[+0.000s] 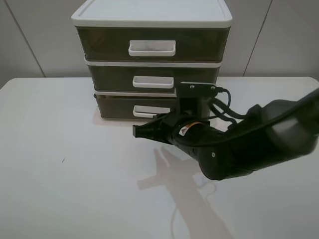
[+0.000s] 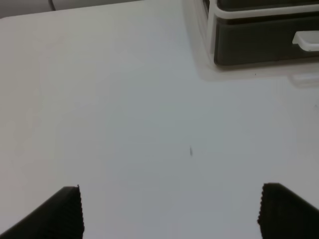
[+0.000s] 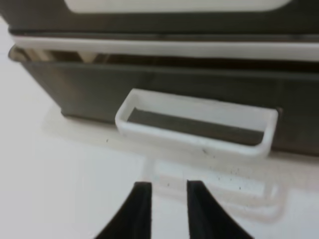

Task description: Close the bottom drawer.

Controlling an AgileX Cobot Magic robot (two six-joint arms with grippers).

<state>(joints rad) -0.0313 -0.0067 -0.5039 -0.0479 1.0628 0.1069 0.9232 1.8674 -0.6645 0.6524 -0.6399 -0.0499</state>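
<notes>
The bottom drawer [image 1: 117, 106] is the lowest tier of the white-framed three-drawer unit [image 1: 152, 15]. It is smoky-brown with a white loop handle [image 1: 149, 111] and sticks out slightly past the tier above. In the right wrist view its front [image 3: 75, 89] and handle [image 3: 194, 127] fill the frame, with a thin gap showing above the front. My right gripper [image 1: 136, 131] reaches across to just in front of the handle, low over the table. Its fingers [image 3: 142, 209] are close together and empty, a short way from the handle. My left gripper [image 2: 169, 191] is open over bare table, and the drawer [image 2: 254, 42] is far from it.
The unit stands at the back middle of a white table [image 1: 60, 149]. The middle drawer [image 1: 112, 79] and top drawer [image 1: 104, 45] sit flush in the frame. The right arm [image 1: 249, 144] and its cables lie across the table's right side.
</notes>
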